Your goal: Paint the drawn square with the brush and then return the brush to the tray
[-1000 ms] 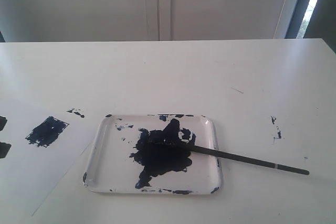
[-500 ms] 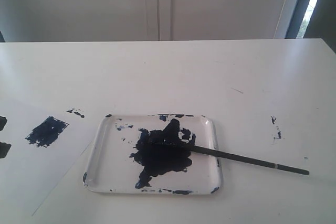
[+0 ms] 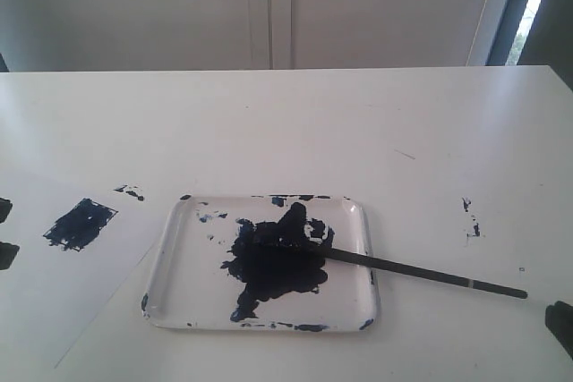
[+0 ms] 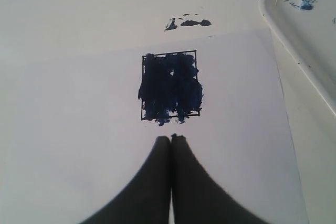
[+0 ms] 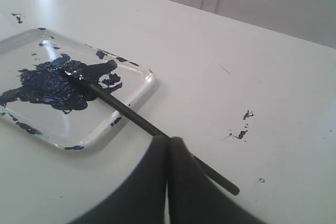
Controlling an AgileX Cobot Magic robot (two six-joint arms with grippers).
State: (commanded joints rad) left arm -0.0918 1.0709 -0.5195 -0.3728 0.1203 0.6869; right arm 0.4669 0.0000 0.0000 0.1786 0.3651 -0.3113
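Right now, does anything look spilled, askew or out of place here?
Yes. Dark paint specks dot the table right of the tray and beside the paper's far edge. The brush lies half out of the tray, handle over the rim onto the table. The square's paint strays past its outline.

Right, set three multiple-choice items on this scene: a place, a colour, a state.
1. Where does the tip of the brush lie? A in the tray; B in a cup; C on the floor.
2. What colour fills the drawn square? A red; B dark navy; C green.
3. The left gripper is: A shut, empty; B wide open; C clamping a cloth.
Key: 1 A, the tip rests on the paint blot; 2 B, navy strokes cover it; 3 A, its fingers meet with nothing between.
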